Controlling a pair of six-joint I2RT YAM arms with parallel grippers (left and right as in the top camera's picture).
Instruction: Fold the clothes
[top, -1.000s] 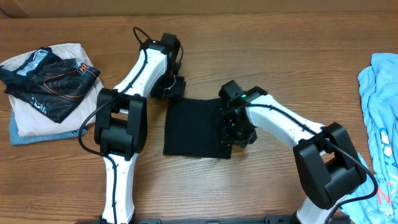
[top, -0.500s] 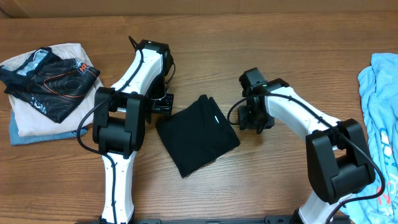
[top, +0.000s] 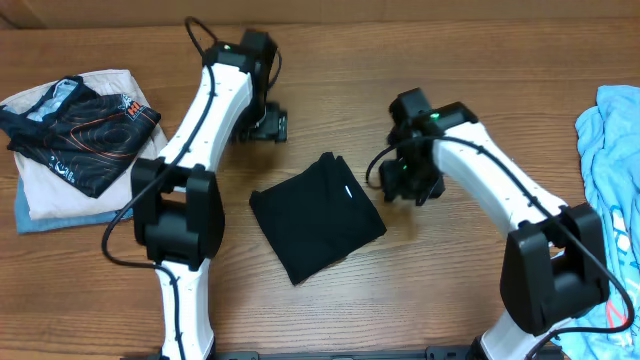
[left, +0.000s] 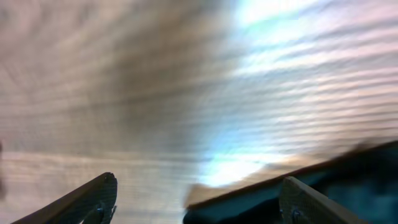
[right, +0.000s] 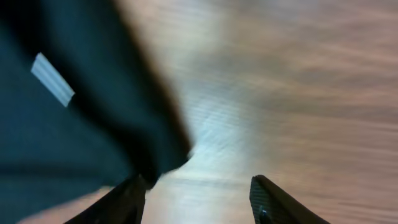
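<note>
The clothes (top: 318, 215), a plain black T-shirt, lie folded into a small tilted rectangle in the middle of the wooden table. A white label (top: 347, 192) shows near their right corner. My left gripper (top: 266, 125) hangs behind and left of them, apart from the fabric. In the left wrist view it (left: 199, 205) is open and empty, with the black cloth (left: 348, 183) at the lower right. My right gripper (top: 405, 185) is just right of the shirt. In its own view it (right: 199, 199) is open over bare wood, and the shirt (right: 62, 130) lies beside its left finger.
At the far left a black garment with orange lines (top: 85, 130) lies on a beige one (top: 55, 185) and a pale blue one (top: 45, 220). Light blue clothes (top: 612, 190) lie at the right edge.
A second ago both grippers were at the shirt, which lay square. It then turned to a tilt. The left gripper has since opened and drawn back from it; the right gripper shifted slightly.
</note>
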